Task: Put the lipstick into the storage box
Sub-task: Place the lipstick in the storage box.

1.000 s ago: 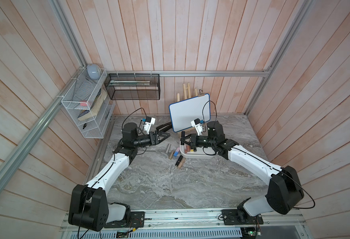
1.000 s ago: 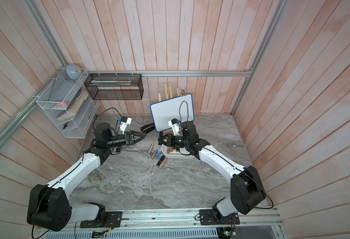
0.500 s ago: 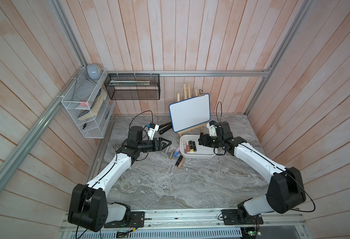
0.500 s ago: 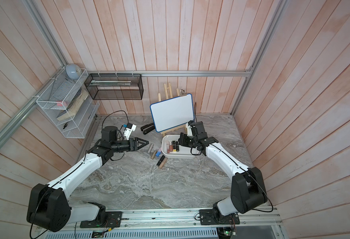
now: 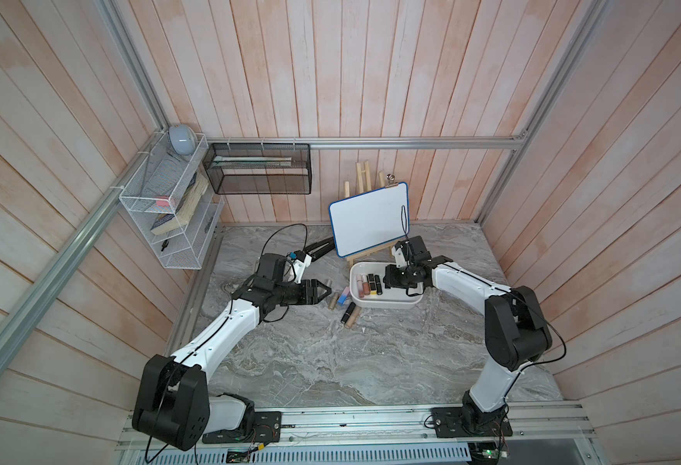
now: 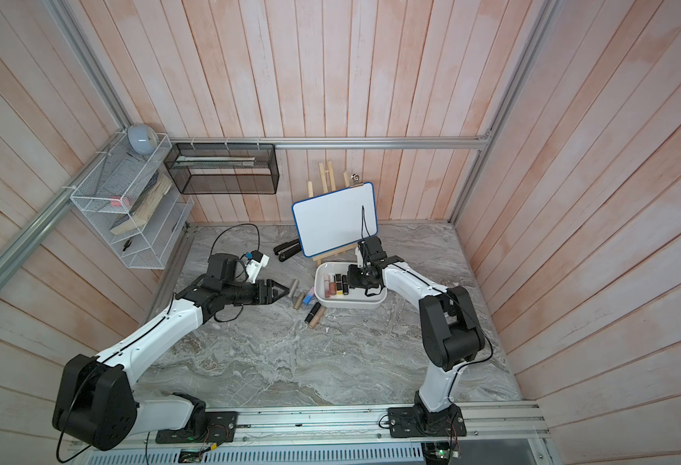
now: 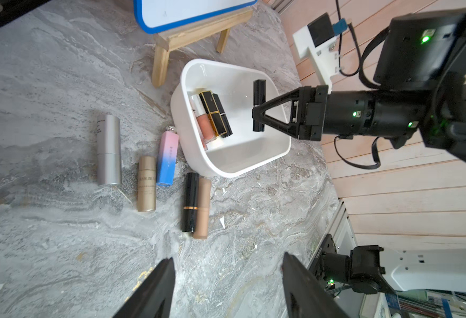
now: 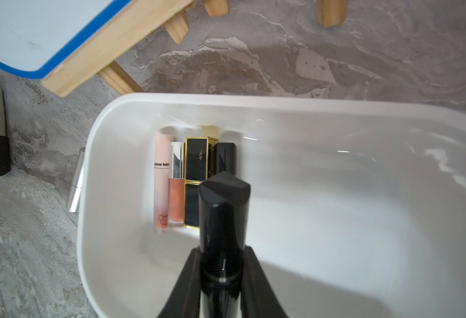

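The storage box (image 5: 387, 304) (image 6: 350, 304) is a shallow white tub on the marble, in front of the easel. Several lipsticks (image 7: 212, 115) (image 8: 196, 165) lie side by side at one end of it. My right gripper (image 5: 389, 280) (image 7: 258, 114) (image 8: 223, 256) hangs over the box's middle, shut on a black lipstick (image 7: 259, 93) (image 8: 223, 209) held clear of the floor of the box. My left gripper (image 5: 326, 290) (image 6: 286, 290) (image 7: 227, 260) stands open and empty, well above the table, just left of the loose lipsticks.
Beside the box lie loose tubes: silver (image 7: 108, 154), gold (image 7: 146, 183), pink-blue (image 7: 167, 158), black (image 7: 190, 202) and tan (image 7: 201, 208). A whiteboard on a wooden easel (image 5: 369, 219) stands behind the box, with a black stapler (image 5: 318, 249) to its left. A black mesh basket (image 5: 258, 169) and a white wire rack (image 5: 165, 213) hang on the walls.
My right gripper has drawn back from the box's left end to over its middle. The left gripper has come down, staying beside the loose tubes.
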Tool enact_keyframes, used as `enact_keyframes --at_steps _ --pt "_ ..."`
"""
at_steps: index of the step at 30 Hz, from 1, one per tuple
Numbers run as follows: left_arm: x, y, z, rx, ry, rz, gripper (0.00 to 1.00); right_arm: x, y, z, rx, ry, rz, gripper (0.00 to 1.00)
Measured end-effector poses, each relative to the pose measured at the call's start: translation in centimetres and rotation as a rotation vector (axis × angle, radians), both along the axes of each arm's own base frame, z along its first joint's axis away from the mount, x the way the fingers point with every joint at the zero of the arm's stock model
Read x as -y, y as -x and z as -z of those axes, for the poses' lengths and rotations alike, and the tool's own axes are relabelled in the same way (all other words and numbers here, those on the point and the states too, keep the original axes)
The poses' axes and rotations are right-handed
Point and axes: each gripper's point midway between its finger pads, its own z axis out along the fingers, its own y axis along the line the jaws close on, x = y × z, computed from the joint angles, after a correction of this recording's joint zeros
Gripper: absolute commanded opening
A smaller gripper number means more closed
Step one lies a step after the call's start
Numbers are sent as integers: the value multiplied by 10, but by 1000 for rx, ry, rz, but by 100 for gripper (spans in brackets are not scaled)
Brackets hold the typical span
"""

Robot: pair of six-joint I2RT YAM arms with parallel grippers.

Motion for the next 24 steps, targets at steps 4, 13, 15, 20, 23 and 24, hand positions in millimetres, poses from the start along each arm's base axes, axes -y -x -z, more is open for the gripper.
enact_keyframes --at_steps 4,13,15,20,23,24 --pt "-3 4 12 -21 -28 -4 67 -1 -8 9 -11 23 -7 19" --pt "-6 3 24 -40 -59 -6 67 1 -20 30 -46 60 -8 19" --pt "-6 3 25 -38 -63 -7 67 2 -21 34 -53 65 -8 19" --pt "-7 2 28 -42 -69 -7 67 4 -22 43 -70 72 -4 19" --pt "-7 2 31 -50 -72 -7 67 5 -22 47 -77 76 -4 20" --pt "-6 2 32 -53 -73 -7 67 5 -22 48 -78 77 -4 20"
